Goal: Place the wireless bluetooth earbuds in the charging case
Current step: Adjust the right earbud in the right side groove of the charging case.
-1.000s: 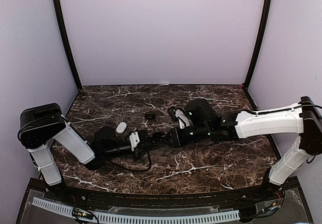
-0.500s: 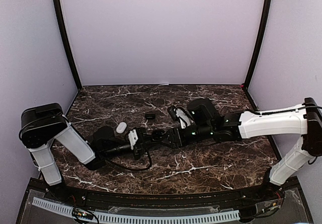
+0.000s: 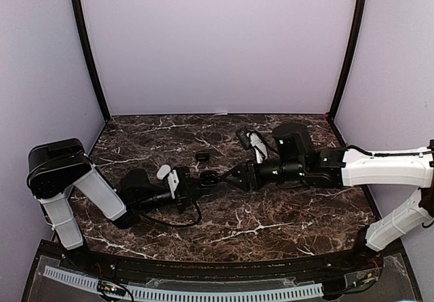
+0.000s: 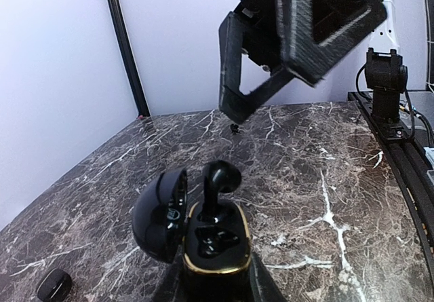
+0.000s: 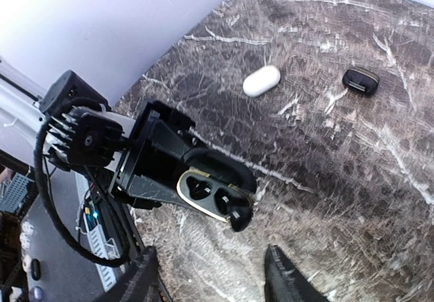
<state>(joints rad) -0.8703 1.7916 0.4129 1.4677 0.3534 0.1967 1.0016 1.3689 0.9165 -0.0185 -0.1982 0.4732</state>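
from above, the left gripper [image 3: 184, 188] is clenched on the open case [image 3: 207, 178], with the right gripper [image 3: 230, 177] just beside it. left wrist: a black earbud [image 4: 218, 183] stands in the case, head proud of the rim. right wrist: the jaws are released and empty, apart from the case; seating looks half done, and next calls for a gentle press on the earbud.

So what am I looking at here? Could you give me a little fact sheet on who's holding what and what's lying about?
Left pincer: shut on the black case, lid open
Earbud: black, sticking up out of the case, not fully seated
Right pincer: open, empty, clear of the case
Lying loose: white case; small black item, too small to identify
Table: dark marble
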